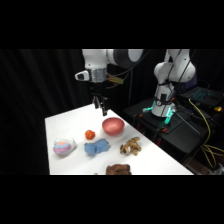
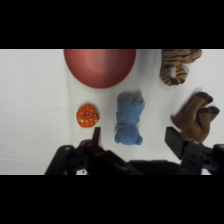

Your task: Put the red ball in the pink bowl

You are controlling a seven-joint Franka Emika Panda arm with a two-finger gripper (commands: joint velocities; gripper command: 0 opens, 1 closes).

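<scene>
The red ball (image 1: pixel 89 134) (image 2: pixel 87 115) is small, red-orange and dotted, and rests on the white table to the left of the pink bowl (image 1: pixel 113 125) (image 2: pixel 100 66). The bowl is round, shallow and holds nothing. My gripper (image 1: pixel 101 107) (image 2: pixel 134 137) hangs above the middle of the table, higher than the bowl. Its fingers stand wide apart, open, with nothing between them. In the wrist view one finger (image 2: pixel 96 134) points just beside the ball and the other finger (image 2: pixel 176 141) lies to the right.
A blue soft toy (image 1: pixel 96 147) (image 2: pixel 129 119) lies right next to the ball. A tiger-striped toy (image 1: pixel 130 146) (image 2: pixel 177 65), a brown plush toy (image 1: pixel 118 169) (image 2: pixel 196 116) and a pastel pink-blue lump (image 1: pixel 64 146) also sit on the table (image 1: pixel 60 125). Electronics and cables stand beside the arm's base (image 1: pixel 165 107).
</scene>
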